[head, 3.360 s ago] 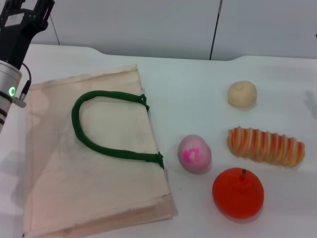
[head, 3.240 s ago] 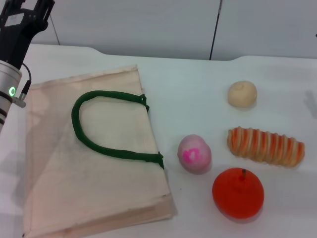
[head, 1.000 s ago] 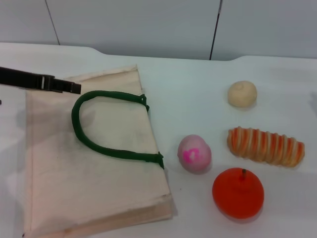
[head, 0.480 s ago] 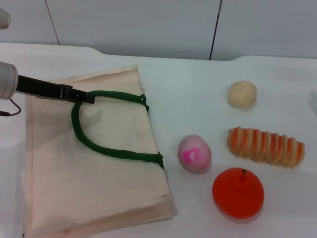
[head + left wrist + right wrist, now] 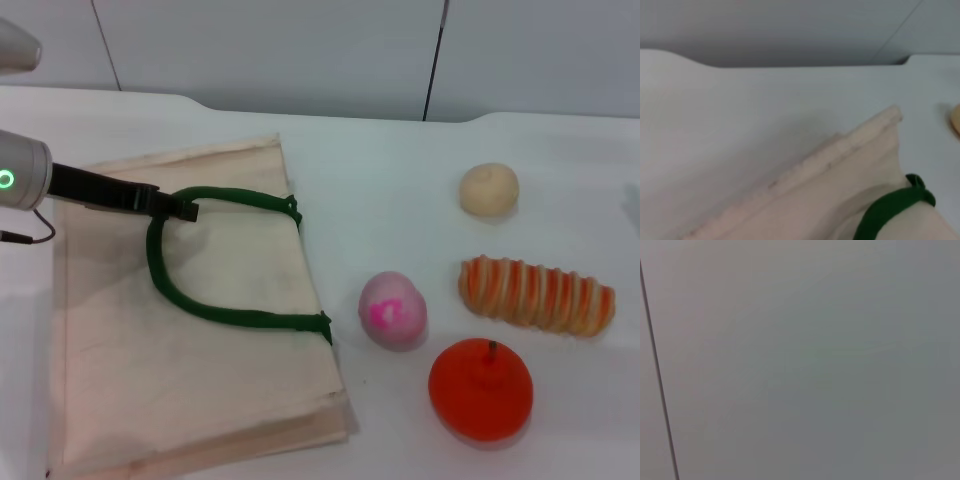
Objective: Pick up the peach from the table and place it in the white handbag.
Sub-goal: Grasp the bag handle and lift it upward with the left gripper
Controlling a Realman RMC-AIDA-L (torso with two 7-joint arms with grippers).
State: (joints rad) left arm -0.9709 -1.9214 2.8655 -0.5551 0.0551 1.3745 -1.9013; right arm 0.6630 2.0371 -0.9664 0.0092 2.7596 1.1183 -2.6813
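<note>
The peach, pale pink with a magenta blotch, lies on the white table to the right of the white handbag. The bag lies flat, with its dark green loop handle on top. My left gripper reaches in from the left over the bag, its tip at the handle's top left bend. The left wrist view shows the bag's corner and a piece of the green handle. The right gripper is out of view; its wrist view shows only grey wall.
A red-orange fruit with a stem sits in front of and to the right of the peach. An orange-and-cream striped bread and a small beige ball lie farther right. A grey wall stands behind the table.
My left arm has swung down from the far left corner and reached right across the bag to the green handle. The handle's top has shifted slightly. The peach has not moved.
</note>
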